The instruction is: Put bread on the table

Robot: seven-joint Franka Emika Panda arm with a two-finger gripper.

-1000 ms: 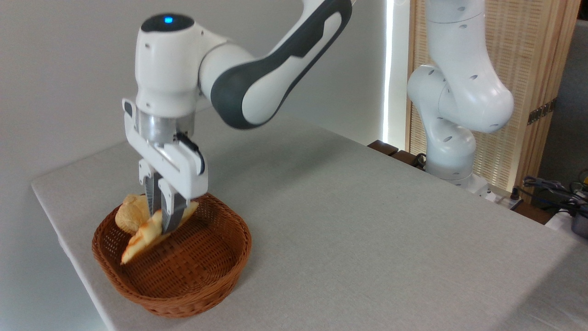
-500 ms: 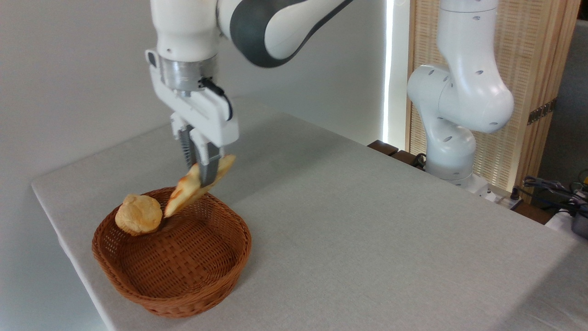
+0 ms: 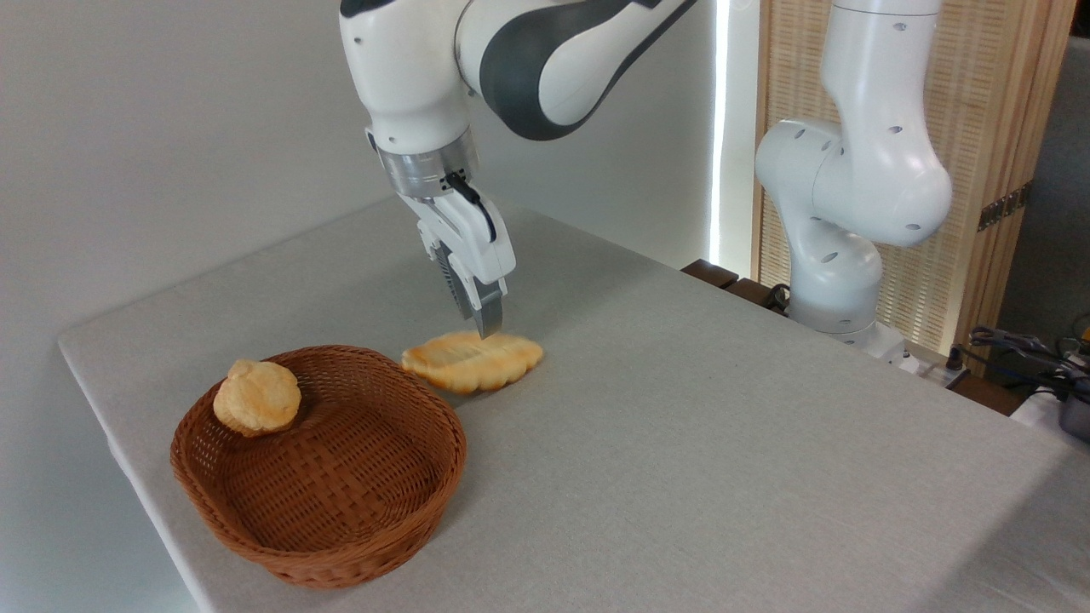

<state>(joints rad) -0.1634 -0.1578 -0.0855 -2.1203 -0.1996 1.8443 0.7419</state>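
The bread (image 3: 473, 361) lay flat on the table (image 3: 724, 443), at two o'clock from the basket (image 3: 319, 464). The gripper (image 3: 489, 328) was above it; I could not tell if the fingers were apart.

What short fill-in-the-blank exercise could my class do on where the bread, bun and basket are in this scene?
1. The bread lies flat on the ____.
2. The bun sits inside the ____.
3. The gripper is right above the ____.
4. The basket holds ____ bun.

Missing words: table; basket; bread; one
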